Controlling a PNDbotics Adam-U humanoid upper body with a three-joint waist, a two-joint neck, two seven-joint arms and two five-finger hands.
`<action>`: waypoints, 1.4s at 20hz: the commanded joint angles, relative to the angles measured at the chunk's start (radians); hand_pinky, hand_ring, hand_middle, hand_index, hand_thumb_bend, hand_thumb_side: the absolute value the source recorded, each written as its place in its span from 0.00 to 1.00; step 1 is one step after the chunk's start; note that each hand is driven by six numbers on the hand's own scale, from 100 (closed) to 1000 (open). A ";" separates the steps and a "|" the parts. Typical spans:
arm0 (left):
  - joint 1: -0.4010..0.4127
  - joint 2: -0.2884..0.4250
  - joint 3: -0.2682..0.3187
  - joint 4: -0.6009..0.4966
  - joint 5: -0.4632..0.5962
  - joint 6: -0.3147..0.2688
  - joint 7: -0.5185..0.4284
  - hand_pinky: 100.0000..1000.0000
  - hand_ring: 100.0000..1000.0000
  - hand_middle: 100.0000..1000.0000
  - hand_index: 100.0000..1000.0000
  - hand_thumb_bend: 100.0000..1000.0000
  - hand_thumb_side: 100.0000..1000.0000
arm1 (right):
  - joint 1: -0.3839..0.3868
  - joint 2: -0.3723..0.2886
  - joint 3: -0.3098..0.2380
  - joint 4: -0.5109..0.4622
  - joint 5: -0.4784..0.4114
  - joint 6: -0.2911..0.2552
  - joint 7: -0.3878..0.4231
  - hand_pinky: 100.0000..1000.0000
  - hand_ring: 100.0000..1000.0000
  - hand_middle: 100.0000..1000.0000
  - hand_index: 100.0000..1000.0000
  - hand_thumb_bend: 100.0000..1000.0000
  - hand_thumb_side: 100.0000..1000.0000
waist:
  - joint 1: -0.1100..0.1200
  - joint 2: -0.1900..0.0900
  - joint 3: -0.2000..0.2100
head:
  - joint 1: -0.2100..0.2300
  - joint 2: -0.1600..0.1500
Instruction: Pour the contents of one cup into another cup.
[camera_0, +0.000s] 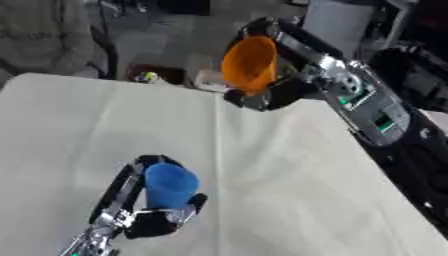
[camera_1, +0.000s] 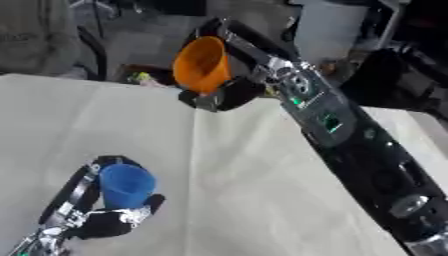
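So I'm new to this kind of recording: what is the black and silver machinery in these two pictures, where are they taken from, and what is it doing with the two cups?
Both pictures come from one stereo camera in the robot's head, looking down at its work: its left eye and its right eye at the same moment, so they nearly match. The black and silver parts are the robot's own two arms, steered by a person.

The surface is a table under a pale cloth. The left hand, at the lower left, has its fingers curled round an upright blue cup. The right hand comes in from the upper right and holds an orange cup raised above the table's far edge, tipped on its side with its opening facing the camera. I cannot see anything inside either cup.
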 joint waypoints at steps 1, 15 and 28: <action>-0.032 -0.016 -0.001 0.012 -0.019 -0.018 0.012 0.00 0.00 0.00 0.28 0.29 0.00 | -0.032 0.006 0.005 -0.012 0.021 -0.015 0.013 0.05 0.21 0.33 0.49 0.34 0.00 | 0.003 -0.022 -0.003 | 0.000 -0.002; -0.064 -0.050 0.001 0.091 -0.048 -0.058 0.046 0.00 0.00 0.00 0.28 0.29 0.00 | -0.041 0.043 0.059 -0.063 0.217 -0.108 0.049 0.09 0.23 0.35 0.51 0.21 0.00 | -0.003 -0.030 -0.004 | 0.000 -0.006; -0.097 -0.060 -0.018 0.078 -0.092 -0.070 0.022 0.00 0.00 0.00 0.28 0.27 0.00 | -0.039 0.080 0.077 -0.017 0.337 -0.175 0.038 0.11 0.24 0.36 0.52 0.20 0.00 | -0.013 -0.034 0.002 | -0.004 -0.004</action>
